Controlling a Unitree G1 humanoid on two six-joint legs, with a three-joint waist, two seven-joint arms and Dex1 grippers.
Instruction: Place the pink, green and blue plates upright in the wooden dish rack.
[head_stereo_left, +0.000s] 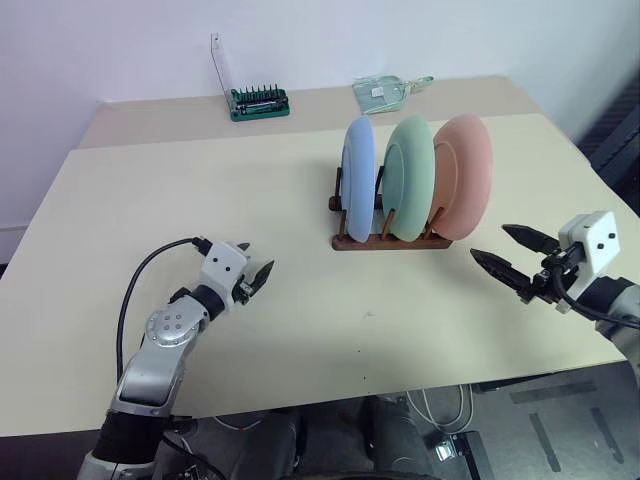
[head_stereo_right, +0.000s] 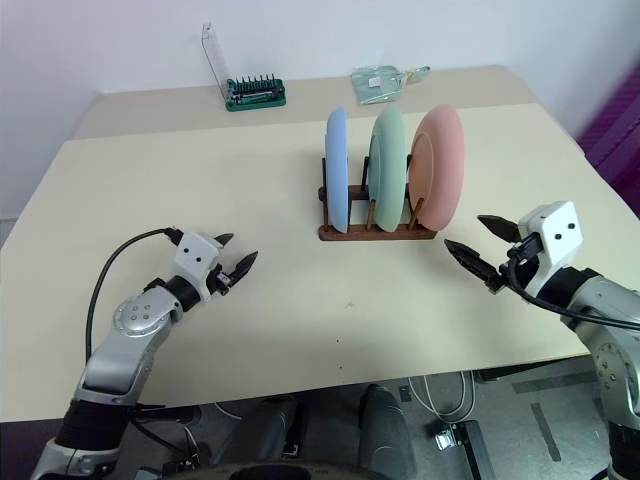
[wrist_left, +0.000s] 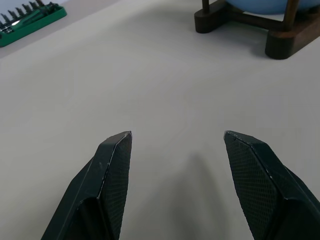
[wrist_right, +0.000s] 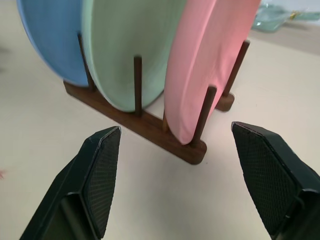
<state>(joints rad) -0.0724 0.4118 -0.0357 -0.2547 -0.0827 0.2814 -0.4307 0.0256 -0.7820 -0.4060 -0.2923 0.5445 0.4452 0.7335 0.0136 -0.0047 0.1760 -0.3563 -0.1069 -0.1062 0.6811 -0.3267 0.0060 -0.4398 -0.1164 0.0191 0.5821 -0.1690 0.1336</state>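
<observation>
On the beige table (head_stereo_left: 250, 330) the dark wooden rack (head_stereo_left: 390, 240), two rails with thin pegs, holds the blue plate (head_stereo_left: 358, 180), green plate (head_stereo_left: 408, 178) and pink plate (head_stereo_left: 462, 176) upright, while the left gripper (head_stereo_left: 262, 277) and right gripper (head_stereo_left: 508, 250) are spread wide, empty.

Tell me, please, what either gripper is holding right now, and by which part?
Nothing: left gripper and right gripper both hang open over the table.
</observation>
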